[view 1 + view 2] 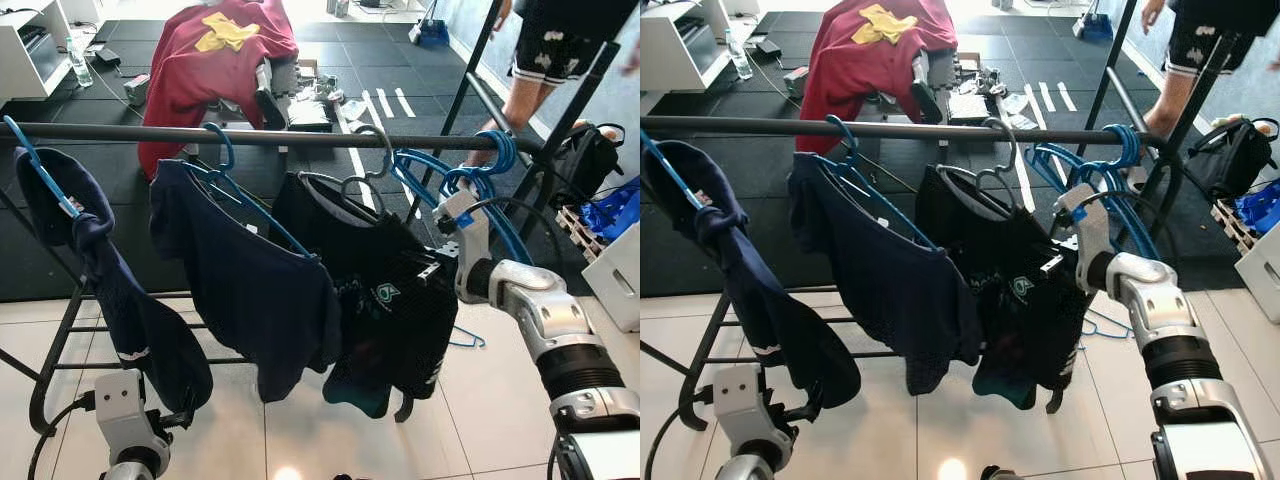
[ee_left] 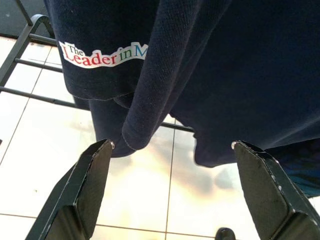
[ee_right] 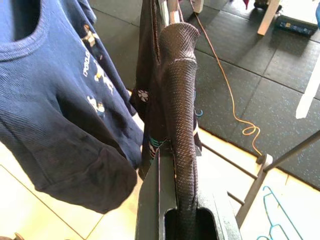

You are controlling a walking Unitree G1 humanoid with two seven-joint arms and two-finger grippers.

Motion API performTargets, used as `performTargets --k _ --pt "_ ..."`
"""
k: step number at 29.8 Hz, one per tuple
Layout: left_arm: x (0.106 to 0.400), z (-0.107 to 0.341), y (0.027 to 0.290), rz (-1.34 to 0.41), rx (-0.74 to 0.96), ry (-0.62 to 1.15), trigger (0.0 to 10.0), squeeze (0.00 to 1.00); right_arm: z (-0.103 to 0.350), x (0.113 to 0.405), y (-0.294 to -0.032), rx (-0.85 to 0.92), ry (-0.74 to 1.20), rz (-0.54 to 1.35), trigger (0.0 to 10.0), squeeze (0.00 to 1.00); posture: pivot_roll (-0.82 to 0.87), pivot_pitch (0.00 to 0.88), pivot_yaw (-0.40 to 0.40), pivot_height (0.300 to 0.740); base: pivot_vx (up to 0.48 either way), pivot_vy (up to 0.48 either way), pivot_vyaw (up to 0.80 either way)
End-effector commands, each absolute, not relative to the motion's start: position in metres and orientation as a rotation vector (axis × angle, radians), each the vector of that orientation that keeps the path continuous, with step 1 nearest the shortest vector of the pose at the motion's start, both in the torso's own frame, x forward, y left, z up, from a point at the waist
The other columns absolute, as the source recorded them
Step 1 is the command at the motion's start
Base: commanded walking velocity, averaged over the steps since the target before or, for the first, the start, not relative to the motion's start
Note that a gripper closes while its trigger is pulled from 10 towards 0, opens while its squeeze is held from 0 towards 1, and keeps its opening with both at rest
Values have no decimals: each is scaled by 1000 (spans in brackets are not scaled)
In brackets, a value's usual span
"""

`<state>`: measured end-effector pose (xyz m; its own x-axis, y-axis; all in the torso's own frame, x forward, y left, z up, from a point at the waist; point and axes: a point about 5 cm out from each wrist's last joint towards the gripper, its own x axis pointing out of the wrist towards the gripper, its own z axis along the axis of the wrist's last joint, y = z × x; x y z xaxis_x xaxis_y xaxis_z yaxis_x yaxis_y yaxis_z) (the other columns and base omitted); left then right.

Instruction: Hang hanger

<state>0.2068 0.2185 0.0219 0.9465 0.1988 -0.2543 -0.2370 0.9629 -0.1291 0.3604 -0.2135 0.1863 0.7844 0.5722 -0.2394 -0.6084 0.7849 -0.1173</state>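
Left eye view, contents from 9 o'clock to 3 o'clock:

- Rail (image 1: 300, 138): one dark horizontal bar across the upper frame, on a black rack with lower crossbars.
- Garments on rail: three. Navy top (image 1: 110, 290) at 9 o'clock, bunched on a blue hanger (image 1: 40, 165). Navy shirt (image 1: 250, 290) at centre-left, on a second blue hanger (image 1: 225, 175). Black shirt (image 1: 385, 300) at centre, on a grey hanger (image 1: 350, 185) whose hook is over the rail.
- Spare blue hangers (image 1: 470, 175): a bunch on the rail at 2 o'clock; count unclear, as they overlap. One more blue hanger (image 1: 465, 340) lies on the tiles beyond the right arm.
- Left gripper (image 2: 170, 190): at 7 o'clock, low, under the navy top. Left wrist view has both fingers (image 2: 82, 195) spread wide with nothing between them; a printed hem reads "The Leader in M", the rest cut off.
- Right gripper (image 3: 177, 165): at 3 o'clock, raised to the black shirt's side, just below the spare hangers. Right wrist view has its fingers closed on a fold of the black shirt's mesh cloth.
- Red cloth (image 1: 215, 60): one, with a yellow patch, draped over something at 12 o'clock; what lies beneath is hidden.
- Person (image 1: 545, 60): one, at 1 o'clock, cut off above the shorts.
- Black bag (image 1: 585, 160): one, at 3 o'clock on the floor.
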Motion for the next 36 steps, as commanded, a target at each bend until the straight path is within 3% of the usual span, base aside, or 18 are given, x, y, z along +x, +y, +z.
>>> performTargets --k 1,19,23,36 --pt "199 12 221 236 -149 301 10000 0 196 360 -213 -182 131 652 0 0 -131 167 -36 740 0 0 0" --pt "201 8 223 241 -122 355 10000 0 232 336 -205 -136 -24 835 0 0 -144 172 -33 740 -86 0 0" --pt "201 9 225 241 -116 357 10000 0 233 322 -213 -211 19 908 0 0 -150 171 -33 740 -291 0 0" --pt "204 12 227 231 -107 351 10000 0 236 314 -233 -315 83 856 0 0 -155 170 -29 740 -305 0 0"
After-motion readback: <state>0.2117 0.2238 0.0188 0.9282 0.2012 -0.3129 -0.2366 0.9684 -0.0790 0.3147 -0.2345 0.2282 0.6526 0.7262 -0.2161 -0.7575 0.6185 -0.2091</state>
